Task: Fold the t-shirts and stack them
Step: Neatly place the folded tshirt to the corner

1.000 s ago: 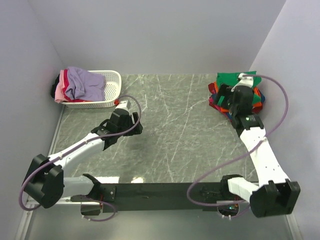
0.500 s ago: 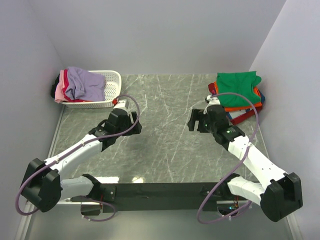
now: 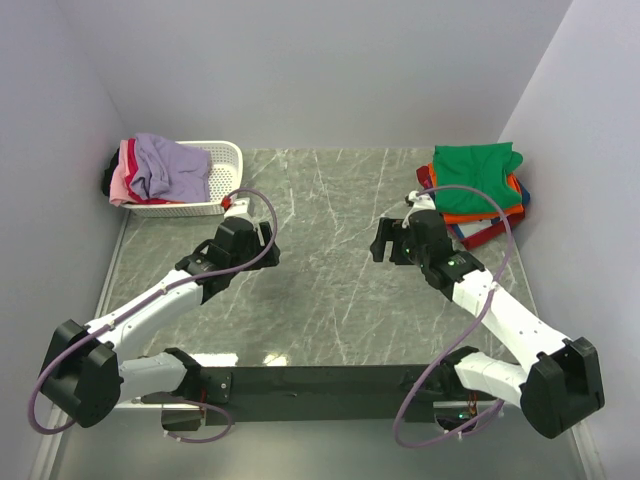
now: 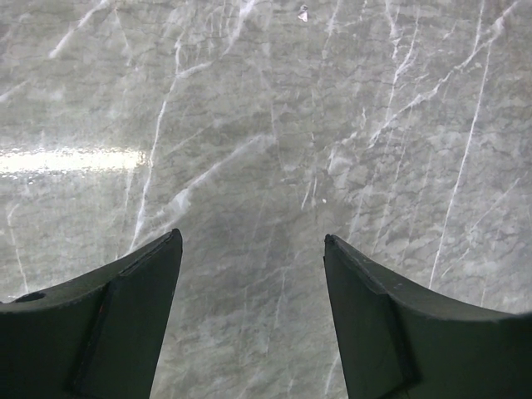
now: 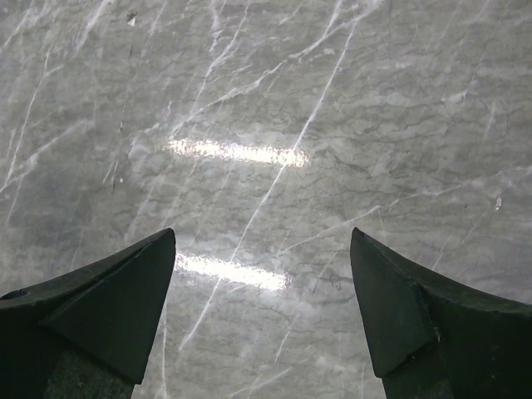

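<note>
My right gripper (image 3: 392,240) has come off the stack (image 3: 512,190) and swung back towards mid-table. A second ago it sat right over the green t-shirt (image 3: 475,163). Now it hangs well clear of it, above the bare marble-patterned table (image 3: 330,290). The left arm has barely shifted.

The green t-shirt lies folded flat on top of the stack in the far right corner, with an orange shirt (image 3: 482,214) and darker layers showing at the edges beneath. That one looks done to me.

What's left is in the white slotted basket (image 3: 228,158) at far left: a lavender shirt (image 3: 165,165) is heaped on top, a pink shirt (image 3: 121,178) bunched against it, both spilling over the rim.

The right gripper's jaws are spread wide and the wrist view shows only table between them. The left gripper (image 3: 240,212) is also spread with nothing in it, and sits just beside the basket's near corner.

I'd judge the lavender shirt is next. It's light, limp cloth that will sag and drag its neighbours along. I'd pinch a raised fold on top, lift it clear, then take it again at the shoulders with both grippers to spread it. It could snag on the slots.
</note>
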